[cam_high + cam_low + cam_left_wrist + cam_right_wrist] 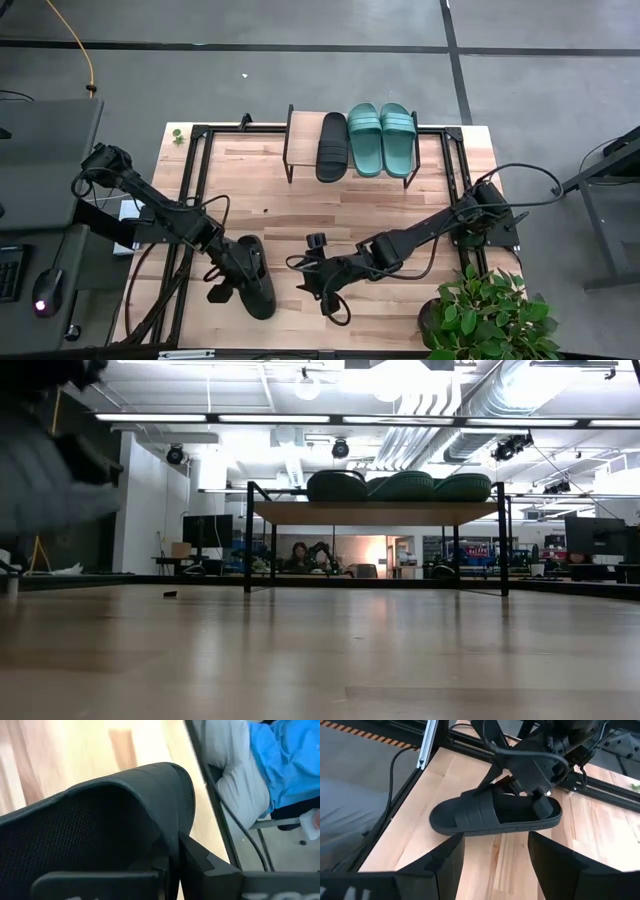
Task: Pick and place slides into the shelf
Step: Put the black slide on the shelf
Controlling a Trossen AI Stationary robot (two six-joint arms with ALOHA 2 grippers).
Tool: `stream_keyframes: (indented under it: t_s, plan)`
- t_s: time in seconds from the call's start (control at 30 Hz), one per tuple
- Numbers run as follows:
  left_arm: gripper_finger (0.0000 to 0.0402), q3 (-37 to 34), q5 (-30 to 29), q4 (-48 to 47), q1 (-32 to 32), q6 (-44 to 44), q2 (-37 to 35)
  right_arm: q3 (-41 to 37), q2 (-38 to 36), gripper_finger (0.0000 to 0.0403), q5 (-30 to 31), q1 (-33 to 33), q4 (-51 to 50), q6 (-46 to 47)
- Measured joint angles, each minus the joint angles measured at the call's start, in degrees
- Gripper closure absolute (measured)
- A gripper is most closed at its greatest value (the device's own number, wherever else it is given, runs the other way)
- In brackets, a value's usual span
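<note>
1. Right in the left gripper (243, 268), a black slide (256, 285) is pinched by its strap at the near-left part of the table (300, 215).
2. Just to that slide's right, the right gripper (318, 285) hovers with fingers spread, holding nothing.
3. Well beyond both grippers, the shelf (300, 140) carries another black slide (332, 146) and two teal slides (381, 138) side by side.

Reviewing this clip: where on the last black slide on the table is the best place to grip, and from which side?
The strap, from above. The black slide is held up off the table, and the edge of the strap suits a pinch. The left claw is already shut on the strap, a sound choice. The right claw waits open nearby.
</note>
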Motion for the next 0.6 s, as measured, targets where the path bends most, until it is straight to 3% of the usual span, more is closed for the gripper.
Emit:
stream_keyframes:
  t_s: [0.3, 0.6]
  plan:
    - [0.0393, 4.84, -3.03, -2.2, 0.0, 6.62, 0.0, 0.0, 0.02, 0.0192, 11.29, 3.5, 0.46, -8.01]
    - [0.0381, 10.75, -11.06, -5.16, 0.0, 8.23, -0.02, 0.0, 0.55, 0.0192, 24.99, 5.86, 2.71, -13.53]
